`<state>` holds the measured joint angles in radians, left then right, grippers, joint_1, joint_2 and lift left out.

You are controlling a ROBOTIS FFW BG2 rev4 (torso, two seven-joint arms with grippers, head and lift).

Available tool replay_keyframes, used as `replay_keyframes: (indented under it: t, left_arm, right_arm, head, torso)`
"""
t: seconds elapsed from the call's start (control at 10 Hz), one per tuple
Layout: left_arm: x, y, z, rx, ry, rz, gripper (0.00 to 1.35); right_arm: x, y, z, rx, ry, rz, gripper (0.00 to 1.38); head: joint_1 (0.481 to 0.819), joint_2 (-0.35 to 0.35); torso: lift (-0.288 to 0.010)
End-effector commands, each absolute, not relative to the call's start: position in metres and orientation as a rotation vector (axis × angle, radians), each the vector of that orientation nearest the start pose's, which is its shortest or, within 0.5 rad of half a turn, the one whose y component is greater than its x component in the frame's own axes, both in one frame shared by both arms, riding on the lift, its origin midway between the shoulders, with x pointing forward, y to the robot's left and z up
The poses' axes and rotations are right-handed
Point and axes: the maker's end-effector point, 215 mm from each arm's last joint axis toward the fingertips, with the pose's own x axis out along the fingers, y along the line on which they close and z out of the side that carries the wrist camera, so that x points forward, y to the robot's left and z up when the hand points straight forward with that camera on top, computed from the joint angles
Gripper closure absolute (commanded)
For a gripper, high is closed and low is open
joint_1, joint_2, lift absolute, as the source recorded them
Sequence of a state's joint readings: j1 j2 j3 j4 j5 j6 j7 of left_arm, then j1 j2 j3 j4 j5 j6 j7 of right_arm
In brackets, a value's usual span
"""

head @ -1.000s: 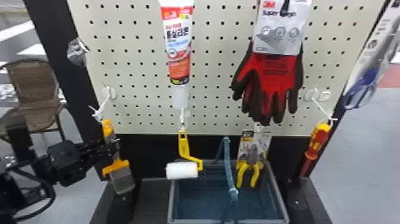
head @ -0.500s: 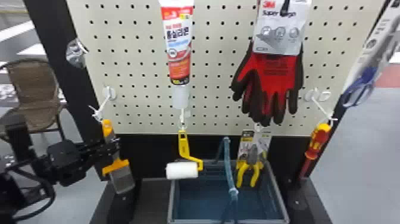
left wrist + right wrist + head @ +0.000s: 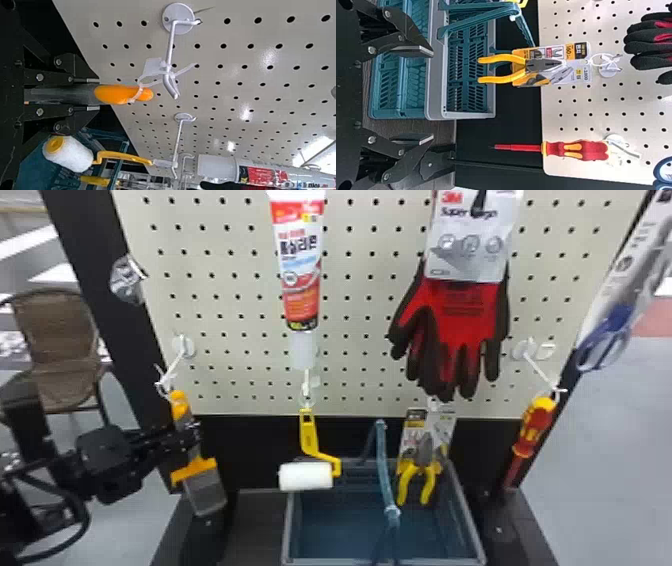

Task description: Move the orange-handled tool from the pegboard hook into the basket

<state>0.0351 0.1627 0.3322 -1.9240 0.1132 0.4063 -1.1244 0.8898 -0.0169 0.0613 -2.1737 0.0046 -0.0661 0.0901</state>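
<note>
On the pegboard hook [image 3: 170, 47], orange-handled tool [image 3: 119, 94] hangs by a white tie [image 3: 152, 67] | left gripper [image 3: 94, 94] clenched round it | risk (a guess): tie could snag during lifting, twisting it loose.

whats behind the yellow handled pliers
Behind the pliers is a packaging card, with the basket beyond the handles in the head view. Card directly behind their metal head is covered.
</note>
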Motion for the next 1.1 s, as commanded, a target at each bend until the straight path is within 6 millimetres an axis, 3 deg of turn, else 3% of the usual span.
replay_keyframes:
  t: [0.0,0.5,1.0]
  left_arm:
    - [0.492,0.226,-0.252,0.034,0.060,-0.836,1.20]
    - [0.470,0.227,-0.237,0.052,0.049,-0.820,1.20]
    - [0.449,0.210,-0.205,0.066,-0.004,-0.829,1.20]
  right_arm:
    - [0.317,-0.177,-0.397,0.037,0.220,0.147,0.52]
    - [0.317,-0.177,-0.398,0.037,0.223,0.147,0.52]
    - [0.315,-0.177,-0.406,0.053,0.239,0.142,0.52]
  head:
    - [0.549,0.000]
    - [0.549,0.000]
    - [0.549,0.000]
  torso:
    - [-0.100]
    - [-0.100]
    - [-0.100]
